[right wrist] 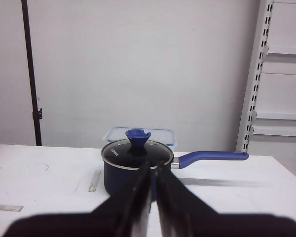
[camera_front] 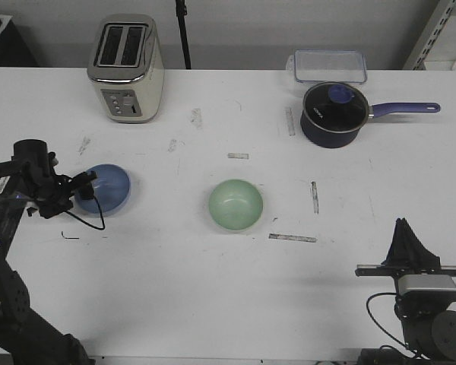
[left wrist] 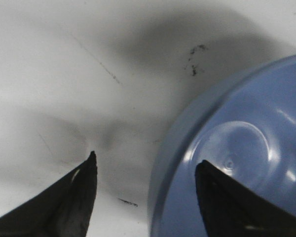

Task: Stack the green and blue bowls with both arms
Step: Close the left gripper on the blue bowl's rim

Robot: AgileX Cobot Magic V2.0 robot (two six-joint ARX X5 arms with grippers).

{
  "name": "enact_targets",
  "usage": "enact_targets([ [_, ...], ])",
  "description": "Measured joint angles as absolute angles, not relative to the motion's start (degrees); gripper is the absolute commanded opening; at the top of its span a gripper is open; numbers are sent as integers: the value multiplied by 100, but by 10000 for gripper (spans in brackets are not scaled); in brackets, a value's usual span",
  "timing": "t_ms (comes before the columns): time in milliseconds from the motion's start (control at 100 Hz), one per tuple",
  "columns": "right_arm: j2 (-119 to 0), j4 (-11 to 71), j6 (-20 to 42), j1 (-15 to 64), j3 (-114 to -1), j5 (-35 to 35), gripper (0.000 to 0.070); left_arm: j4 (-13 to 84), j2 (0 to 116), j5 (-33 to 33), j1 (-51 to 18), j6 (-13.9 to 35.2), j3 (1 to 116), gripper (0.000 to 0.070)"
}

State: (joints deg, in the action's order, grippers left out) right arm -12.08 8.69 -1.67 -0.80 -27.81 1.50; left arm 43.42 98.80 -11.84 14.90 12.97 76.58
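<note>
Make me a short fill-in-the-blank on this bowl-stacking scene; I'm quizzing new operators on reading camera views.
1. The left gripper straddles the rim of the ____ bowl, fingers open.
2. The green bowl sits alone, mouth facing ____.
3. The right gripper points toward the lidded ____.
4. Behind the saucepan lies a clear ____.

Missing words: blue; up; saucepan; container
</note>
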Motion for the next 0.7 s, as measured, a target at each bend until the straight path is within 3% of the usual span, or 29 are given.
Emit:
enact_targets([
  [40, -1208, 869, -167, -80, -2781, 150, 16, 4340, 9913, -1181, 1466, 1295, 7658, 333],
  [140, -1208, 869, -167, -80, -2781, 150, 16, 4335, 9926, -1184, 1420, 1280, 7658, 161],
  [250, -1208, 871, -167, -80, -2781, 150, 15, 4333, 9926, -1184, 1415, 1280, 7658, 75],
  [380, -1208, 871, -167, -80, -2781, 148, 16, 4331, 9926, -1184, 1413, 1282, 7658, 68],
  [450, -1208, 869, -167, -80, -2781, 150, 16, 4331, 9926, -1184, 1409, 1306, 7658, 0],
  [700, -1208, 869, -167, -80, -2781, 150, 16, 4386, 9609, -1194, 1197, 1562, 7658, 1],
])
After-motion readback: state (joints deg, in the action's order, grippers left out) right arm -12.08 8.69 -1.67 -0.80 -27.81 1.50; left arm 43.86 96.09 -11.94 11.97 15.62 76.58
